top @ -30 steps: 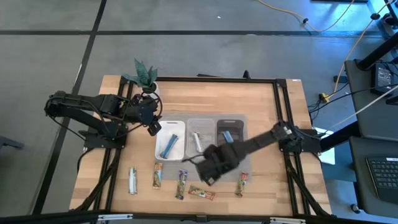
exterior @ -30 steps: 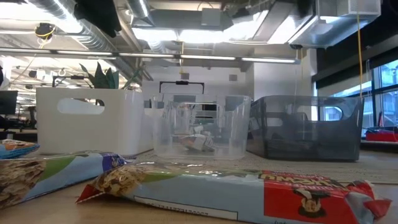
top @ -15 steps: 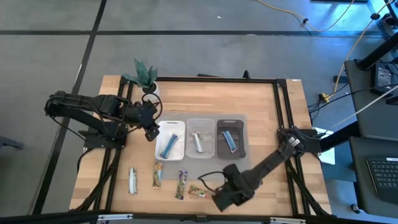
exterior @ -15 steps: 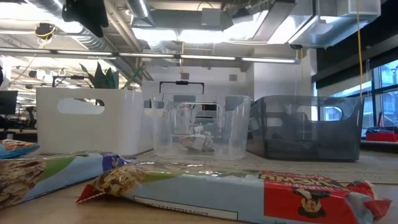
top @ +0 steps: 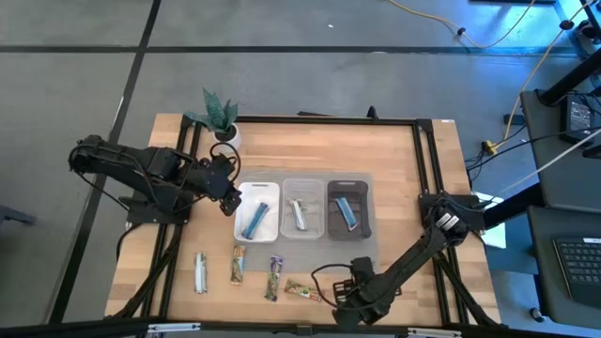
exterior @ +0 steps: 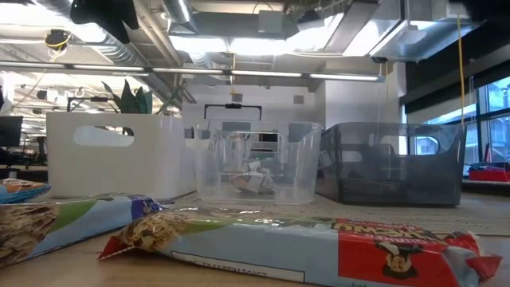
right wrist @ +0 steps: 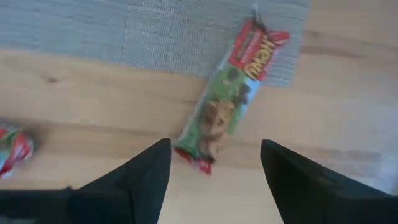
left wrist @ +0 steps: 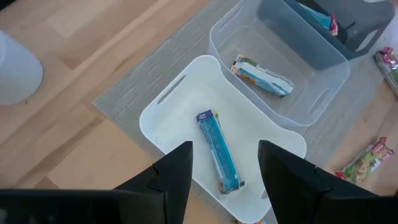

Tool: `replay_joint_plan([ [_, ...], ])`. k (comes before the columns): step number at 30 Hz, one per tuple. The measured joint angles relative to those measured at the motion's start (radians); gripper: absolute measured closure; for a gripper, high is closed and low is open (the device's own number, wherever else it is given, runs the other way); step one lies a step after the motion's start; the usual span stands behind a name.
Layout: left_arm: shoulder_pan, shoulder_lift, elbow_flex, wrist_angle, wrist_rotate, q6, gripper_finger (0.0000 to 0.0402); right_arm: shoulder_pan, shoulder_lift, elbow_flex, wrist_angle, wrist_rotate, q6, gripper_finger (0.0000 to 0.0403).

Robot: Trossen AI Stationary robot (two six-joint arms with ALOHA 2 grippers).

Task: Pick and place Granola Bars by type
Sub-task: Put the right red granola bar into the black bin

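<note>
My right gripper (right wrist: 214, 186) is open low over the table's near edge (top: 347, 299), its fingers on either side of a brown-green-red granola bar (right wrist: 224, 115) without touching it. That bar lies flat, its far end on the grey mat (right wrist: 155, 31). My left gripper (left wrist: 224, 180) is open and empty above the white tray (left wrist: 168, 118), which holds a blue bar (left wrist: 219, 152). The clear tray (top: 301, 208) holds one bar (left wrist: 261, 74). The dark tray (top: 348, 208) holds a blue bar (top: 346, 208). A silver-white bar (top: 200, 272) and three brown-green-red bars (top: 238, 265) (top: 273, 279) (top: 300, 289) lie flat on the wood near the front edge.
A potted plant (top: 218, 115) stands at the table's far left. The three trays stand side by side on the grey mat in the table's middle. In the low view two bars (exterior: 319, 243) (exterior: 64, 219) lie close in front. Bare wood lies beyond the trays.
My right gripper has swung from just in front of the trays toward the table's near edge and come down over the rightmost loose bar. My left gripper has moved a little toward the table's near edge. No bar has moved.
</note>
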Motion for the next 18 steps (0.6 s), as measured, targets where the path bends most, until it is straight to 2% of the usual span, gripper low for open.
replay_joint_plan([
  [7, -0.028, 0.0, 0.0, 0.0, -0.003, -0.018, 0.0228, -0.003, 0.0, -0.13, 0.104, -0.01, 0.043, 0.0153],
  [14, -0.035, 0.0, 0.0, 0.001, -0.008, -0.024, 0.0225, -0.011, -0.01, -0.238, 0.291, -0.011, 0.045, 0.0154],
  [18, -0.035, 0.0, 0.0, 0.001, -0.009, -0.026, 0.0228, -0.012, -0.009, -0.249, 0.317, -0.008, 0.035, 0.0169],
])
